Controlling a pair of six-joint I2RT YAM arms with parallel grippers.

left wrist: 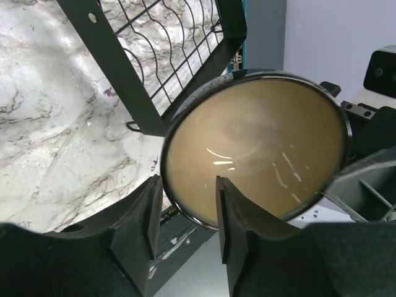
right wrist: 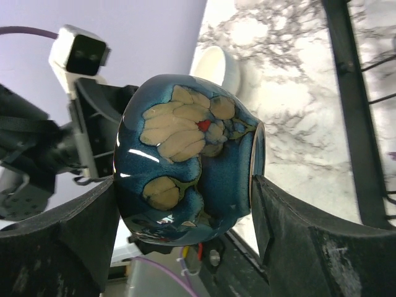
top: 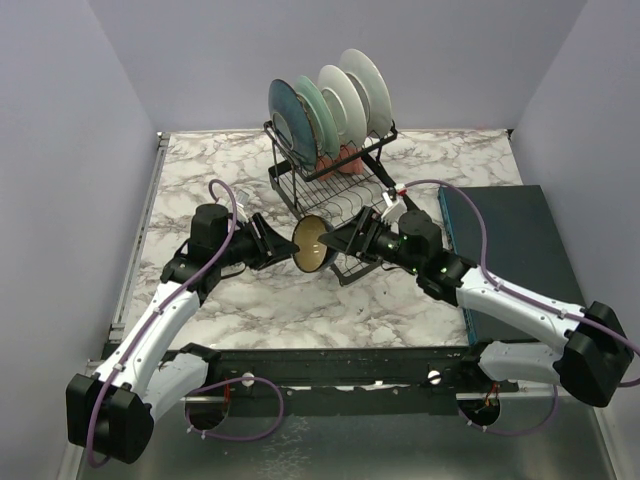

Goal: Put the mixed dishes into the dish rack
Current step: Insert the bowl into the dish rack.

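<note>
1. I saw my right gripper (right wrist: 185,189) clamped on the dark bowl (top: 312,245), base to rim, just before the dish rack (top: 340,200).
2. My left gripper (left wrist: 189,210) straddled its rim, jaws slack.

Marble-patterned table (top: 200,180), black wire dish rack (top: 345,205) toward its back, dark teal slab (top: 500,250) at right

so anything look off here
Only the dark bowl: it's held on its side at the front of the dish rack, the right gripper clamped across it, the left gripper open around its rim. Nothing spilled or broken.
</note>
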